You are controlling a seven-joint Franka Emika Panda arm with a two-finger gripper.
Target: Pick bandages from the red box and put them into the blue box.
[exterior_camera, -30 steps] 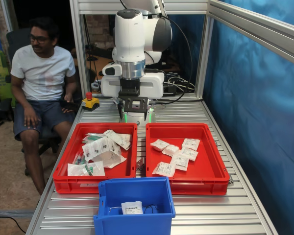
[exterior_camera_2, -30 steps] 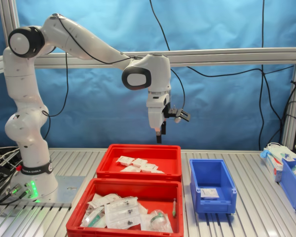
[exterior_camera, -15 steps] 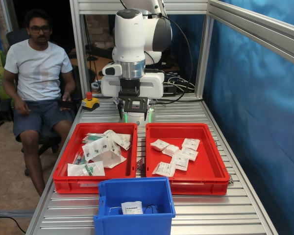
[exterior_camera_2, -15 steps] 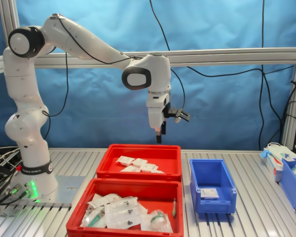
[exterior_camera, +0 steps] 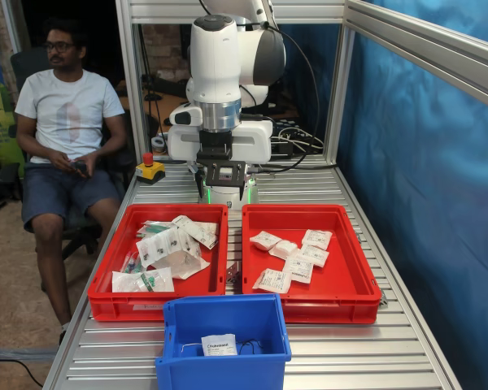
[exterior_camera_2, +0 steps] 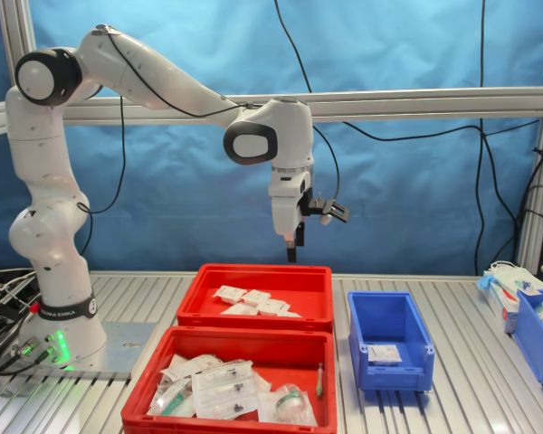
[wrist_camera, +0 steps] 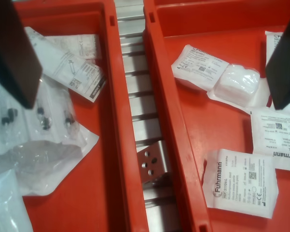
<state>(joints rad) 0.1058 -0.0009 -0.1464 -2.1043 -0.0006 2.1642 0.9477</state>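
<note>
A: First exterior view: bandages (exterior_camera: 291,256) loose in the red box (exterior_camera: 354,286), one packet in the blue box (exterior_camera: 224,361).

B: Wrist view: gripper (wrist_camera: 150,53) spread wide, empty.

A: Second exterior view: it hangs high above the red box.

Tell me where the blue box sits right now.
In the first exterior view the blue box stands at the table's front edge, just before the gap between the two red trays, with one white packet inside.
</note>
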